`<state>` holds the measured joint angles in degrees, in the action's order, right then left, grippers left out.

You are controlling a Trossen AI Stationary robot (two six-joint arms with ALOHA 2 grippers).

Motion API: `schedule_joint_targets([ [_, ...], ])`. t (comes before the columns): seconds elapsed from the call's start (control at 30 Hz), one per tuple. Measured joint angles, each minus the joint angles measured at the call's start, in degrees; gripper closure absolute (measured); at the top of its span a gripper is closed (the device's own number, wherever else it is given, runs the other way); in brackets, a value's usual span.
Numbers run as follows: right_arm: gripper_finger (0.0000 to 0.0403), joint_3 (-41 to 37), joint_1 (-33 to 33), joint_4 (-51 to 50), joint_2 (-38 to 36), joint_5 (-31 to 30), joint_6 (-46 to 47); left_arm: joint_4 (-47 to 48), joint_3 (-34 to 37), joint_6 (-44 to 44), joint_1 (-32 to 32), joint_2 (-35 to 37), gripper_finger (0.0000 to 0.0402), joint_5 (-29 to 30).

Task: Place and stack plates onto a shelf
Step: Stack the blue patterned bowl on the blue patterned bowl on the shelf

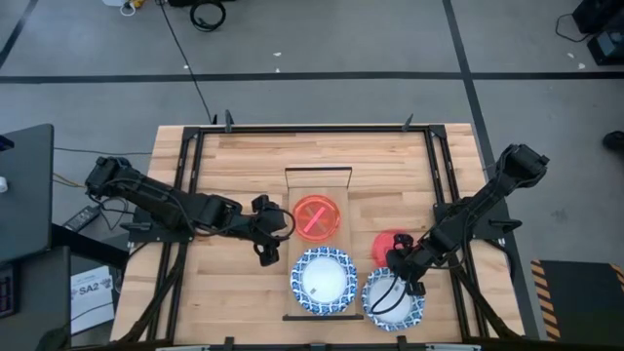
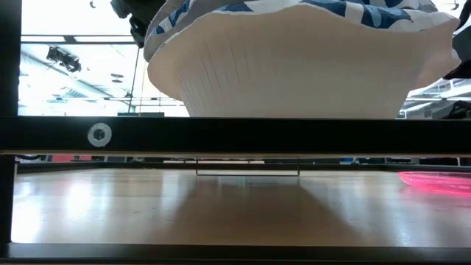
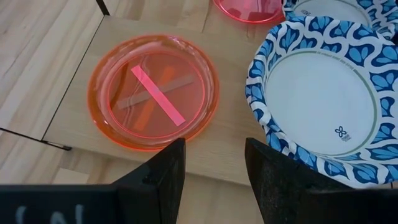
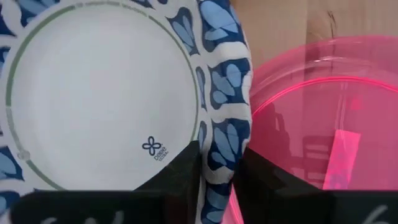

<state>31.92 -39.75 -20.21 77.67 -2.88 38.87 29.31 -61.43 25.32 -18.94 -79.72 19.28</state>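
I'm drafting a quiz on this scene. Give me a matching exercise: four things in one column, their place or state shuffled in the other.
1. orange plate
2. pink plate
3. left claw
4. right claw

A. closing on the rim of a blue-rimmed plate
B. lying on the shelf
C. open, holding nothing
D. on the table, beside the shelf

Pairs: 1-B, 2-D, 3-C, 4-A

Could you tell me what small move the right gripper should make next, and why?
Probably finish closing: the right gripper isn't yet tight on the rim of the blue-rimmed plate, which sits off the shelf and partly over the pink plate. Raising it afterwards would clear both before carrying it over.
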Motion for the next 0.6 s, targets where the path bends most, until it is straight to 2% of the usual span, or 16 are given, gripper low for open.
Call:
schedule_joint_targets([
  [0.37,0.0392,0.1,0.0,0.2,-0.1,2.5,0.0,0.0,0.0,0.0,0.0,0.0,0.023,0.0],
  [0.6,0.0388,0.1,0.0,0.1,-0.1,2.5,0.0,0.0,0.0,0.0,0.0,0.0,0.023,0.0],
])
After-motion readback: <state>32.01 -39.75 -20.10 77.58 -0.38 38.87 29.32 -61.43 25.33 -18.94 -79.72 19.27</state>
